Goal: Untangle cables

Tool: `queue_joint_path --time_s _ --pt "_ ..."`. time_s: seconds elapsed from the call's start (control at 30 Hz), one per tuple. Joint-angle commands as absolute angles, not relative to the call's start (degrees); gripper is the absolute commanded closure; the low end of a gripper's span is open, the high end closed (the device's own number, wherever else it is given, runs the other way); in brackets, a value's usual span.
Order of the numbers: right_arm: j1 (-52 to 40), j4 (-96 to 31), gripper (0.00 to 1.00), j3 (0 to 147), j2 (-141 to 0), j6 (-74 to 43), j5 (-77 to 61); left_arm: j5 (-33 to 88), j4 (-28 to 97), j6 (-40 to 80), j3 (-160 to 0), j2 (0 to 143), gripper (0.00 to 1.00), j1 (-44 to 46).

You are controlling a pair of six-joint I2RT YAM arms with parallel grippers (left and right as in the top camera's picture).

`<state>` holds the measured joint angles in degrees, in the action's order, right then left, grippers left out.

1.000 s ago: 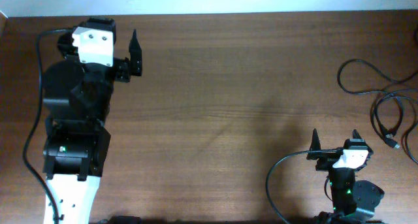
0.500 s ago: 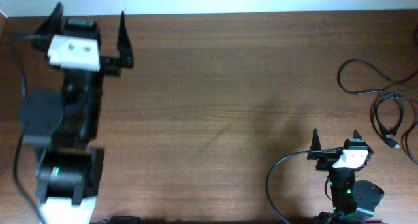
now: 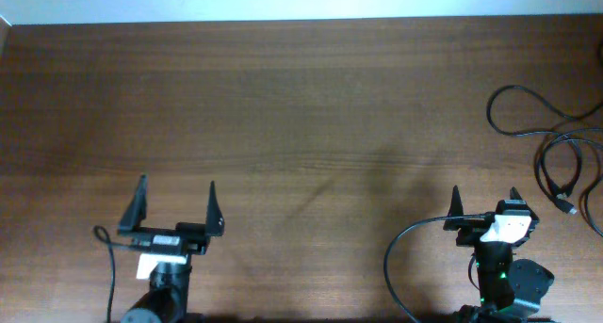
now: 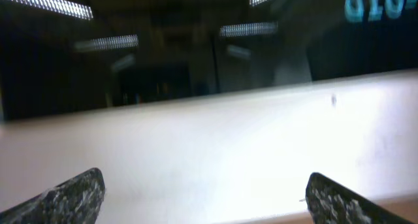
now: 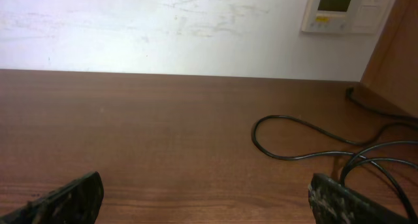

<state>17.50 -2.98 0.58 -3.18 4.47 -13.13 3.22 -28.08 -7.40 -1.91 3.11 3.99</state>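
Left gripper (image 3: 176,185) now at near edge

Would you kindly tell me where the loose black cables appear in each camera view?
Overhead: the cables lie at the right edge, around mid-height.
Left wrist: not in it.
Right wrist: lower right, looping across the table.
Shared landmark: the white wall beyond the table's far edge.

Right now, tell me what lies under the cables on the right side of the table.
Only bare wooden table shows under the cables and through their loops. Nothing else is visible beneath them. Their far ends run past the picture's right edge, out of view.
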Motion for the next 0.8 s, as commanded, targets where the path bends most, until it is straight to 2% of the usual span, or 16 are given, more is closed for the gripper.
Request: queue_joint_path --time_s 0.0,0.13,0.27,0.43,0.63,0.77 --pt "17.65 -3.29 0.01 0.32 -2.81 4.27 -13.04 2.24 -20.73 -6.7 -0.49 1.56 0.01 3.53" --pt "17.65 -3.29 0.01 0.32 -2.81 4.27 -13.04 0.58 -5.43 -6.96 -0.49 0.25 0.01 3.16" --pt "17.65 -3.29 0.01 0.32 -2.81 4.27 -13.04 0.62 4.69 -6.94 -0.49 0.25 0.01 0.23" --pt "17.65 -3.29 0.01 0.32 -2.81 4.27 -13.04 0.47 4.8 -6.55 -0.49 0.25 0.01 -3.64" --pt "17.65 -3.29 0.01 0.32 -2.81 4.27 -13.04 -2.48 4.62 4.27 -0.49 0.25 0.01 -3.81" --pt "17.65 -3.29 0.01 0.32 -2.81 4.27 -13.04 -2.79 4.62 4.14 -0.49 0.3 0.01 -3.88"
